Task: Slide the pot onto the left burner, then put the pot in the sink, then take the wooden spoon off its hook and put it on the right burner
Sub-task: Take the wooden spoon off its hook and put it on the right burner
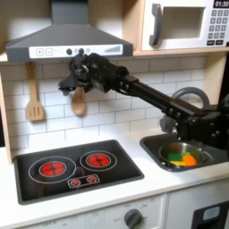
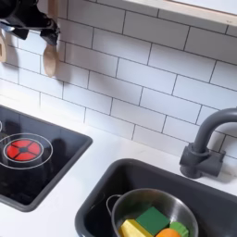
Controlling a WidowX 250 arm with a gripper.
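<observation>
White tiles back a toy kitchen. From the first exterior view's left: spatula [image 1: 35,106], then the spoon [image 1: 79,100] hanging handle-up just below the gripper [image 1: 73,82], whose jaws I cannot tell. Burners [image 1: 71,165] lie free below; the pot [image 1: 182,155] sits in the sink [image 1: 211,152].

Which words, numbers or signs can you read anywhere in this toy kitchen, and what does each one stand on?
"01:30" possibly, on the microwave display at the first exterior view's top right; blurred, so uncertain.
Microwave keypad: button marks too small to read.
Range hood controls: small symbols, unreadable.
Stove front controls: red marks, no legible text.
No other readable text in either exterior view.
</observation>
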